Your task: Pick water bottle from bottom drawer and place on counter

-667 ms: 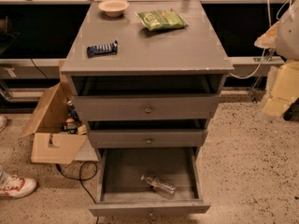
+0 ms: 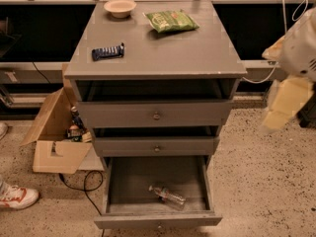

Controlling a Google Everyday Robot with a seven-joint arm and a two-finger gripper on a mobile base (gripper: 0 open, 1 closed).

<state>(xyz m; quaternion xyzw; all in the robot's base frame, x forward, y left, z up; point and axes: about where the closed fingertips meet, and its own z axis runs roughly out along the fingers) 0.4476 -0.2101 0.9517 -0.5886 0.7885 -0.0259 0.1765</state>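
Observation:
The water bottle [image 2: 168,197] is small and clear and lies on its side in the open bottom drawer [image 2: 157,220], near the front, right of the middle. The counter [image 2: 163,48] is the grey top of the cabinet. My gripper [image 2: 276,117] hangs at the right edge of the view, beside the cabinet and somewhat higher than the counter. It is well above and to the right of the bottle and holds nothing that I can see.
On the counter lie a dark blue snack bar [image 2: 107,52], a green chip bag [image 2: 171,20] and a small bowl [image 2: 120,7]. An open cardboard box [image 2: 54,132] stands left of the cabinet. A shoe [image 2: 15,196] is at the lower left. The two upper drawers are slightly pulled out.
My gripper has shifted a little left and down at the right edge. The bottle and the drawers have not moved.

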